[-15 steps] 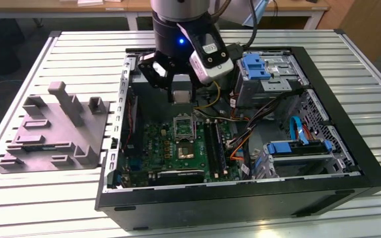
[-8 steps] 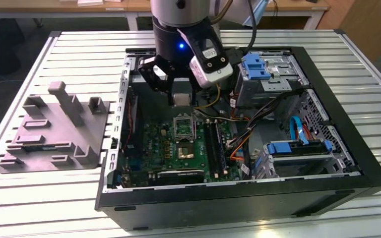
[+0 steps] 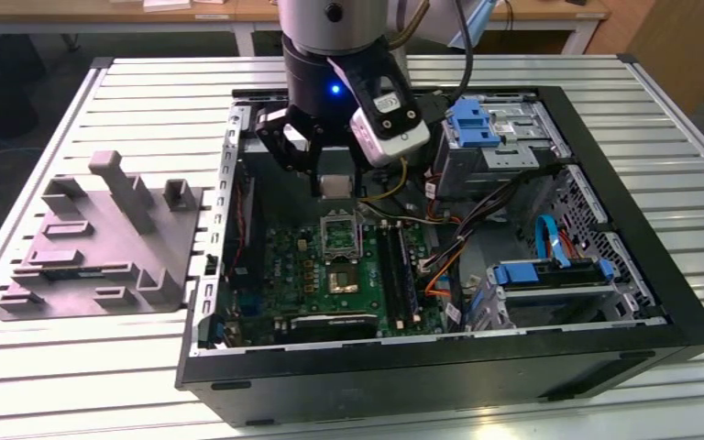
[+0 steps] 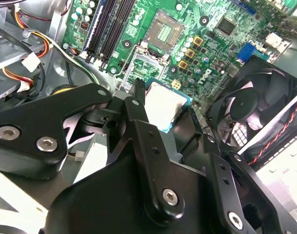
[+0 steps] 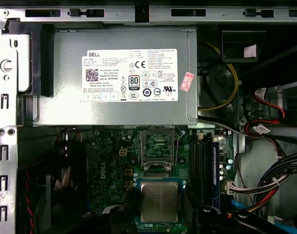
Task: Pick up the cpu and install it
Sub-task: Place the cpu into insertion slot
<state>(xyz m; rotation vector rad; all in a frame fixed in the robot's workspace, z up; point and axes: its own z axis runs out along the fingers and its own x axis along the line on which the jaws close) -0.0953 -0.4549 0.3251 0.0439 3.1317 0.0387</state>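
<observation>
The exterior view took in the whole scene: the open computer case (image 3: 645, 302) lay on a slatted table (image 3: 120, 376), with a grey fixture (image 3: 95, 243) standing beside it on the exterior view's left. The arm's gripper (image 3: 334, 181) reached down into the case over the green board (image 3: 315, 275).

The first wrist view looked straight down and showed the grey power-supply box (image 5: 124, 73). It also showed the socket's open frame, with the contacts hidden behind the cpu. The second wrist view, taken at a slant, showed the black fan (image 4: 250, 112) instead.

The gripper was closed on the cpu (image 4: 169, 103), whose opposite edges sat between the black fingers (image 4: 139, 122). Contact on the far edge seemed likely but was partly hidden.

The cpu (image 5: 159, 202) hung above the board, near the socket and apart from it. It lay flat, with its silvery metal top facing up towards the cameras. Being square, it had no long axis. In the first wrist view its edges ran about parallel to the socket's frame.
</observation>
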